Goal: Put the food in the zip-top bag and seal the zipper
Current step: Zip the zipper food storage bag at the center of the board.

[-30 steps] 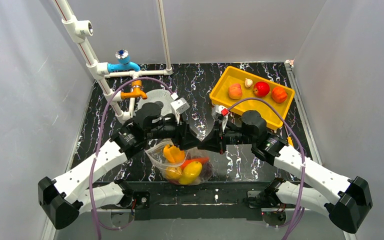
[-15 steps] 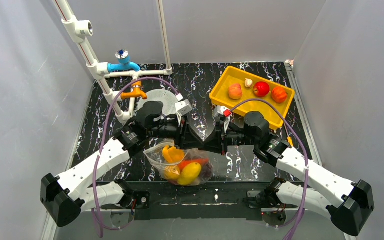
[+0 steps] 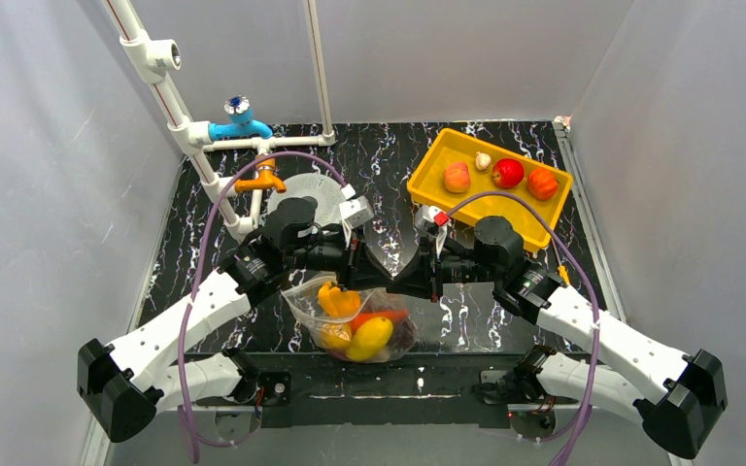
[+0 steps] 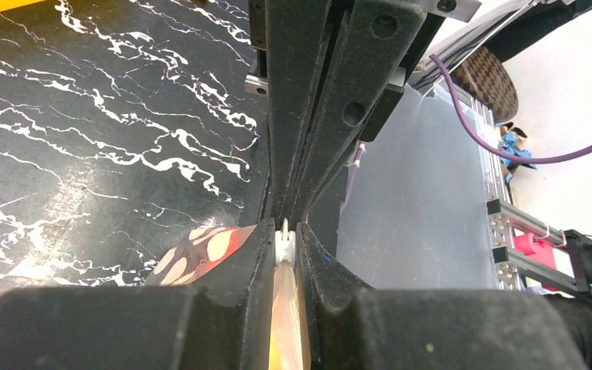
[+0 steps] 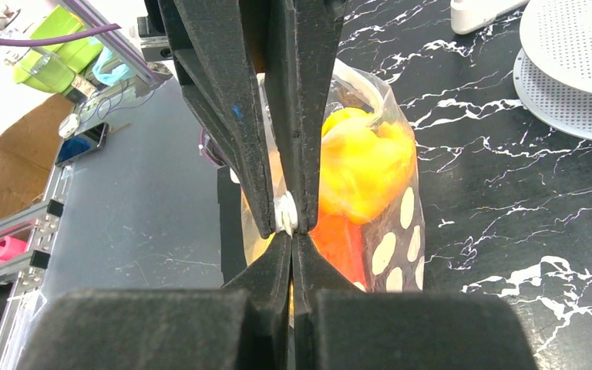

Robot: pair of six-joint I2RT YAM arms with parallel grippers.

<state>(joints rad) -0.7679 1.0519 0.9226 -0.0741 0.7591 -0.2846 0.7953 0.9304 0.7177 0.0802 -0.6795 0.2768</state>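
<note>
Landmark: the shallow yellow plastic tray [image 3: 425, 184] sits far right on the black marbled table [image 3: 389, 155].
Bag: the clear dotted zip-top bag [image 3: 301, 303] lies left of that tray and nearer the arm bases, well apart from it and bulging.
Food: a glossy yellow mango [image 3: 371, 333] and an orange pepper [image 3: 335, 299] show inside the bag, while a peach [image 3: 457, 176] and a red apple [image 3: 508, 173] lie in the tray.
Left claw: the left gripper [image 4: 285, 248] is pinched tight on the thin pale press-seal zipper [image 4: 284, 243].
Right claw: the right gripper [image 5: 291, 235] clamps the same strip, tip to tip with the left.
Step in hand: by the look of it, pressing the zipper closed.
Doing it well: one claw should anchor while the other runs along the strip with a firm, even pinch. The strip wants to stay straight and taut, and low, so the load cannot tug the mouth open.
Wrist views only: the white strip nipped between the pads.
Top view only: the whole bag, the tray fruit and both arms converging left of the tray.
</note>
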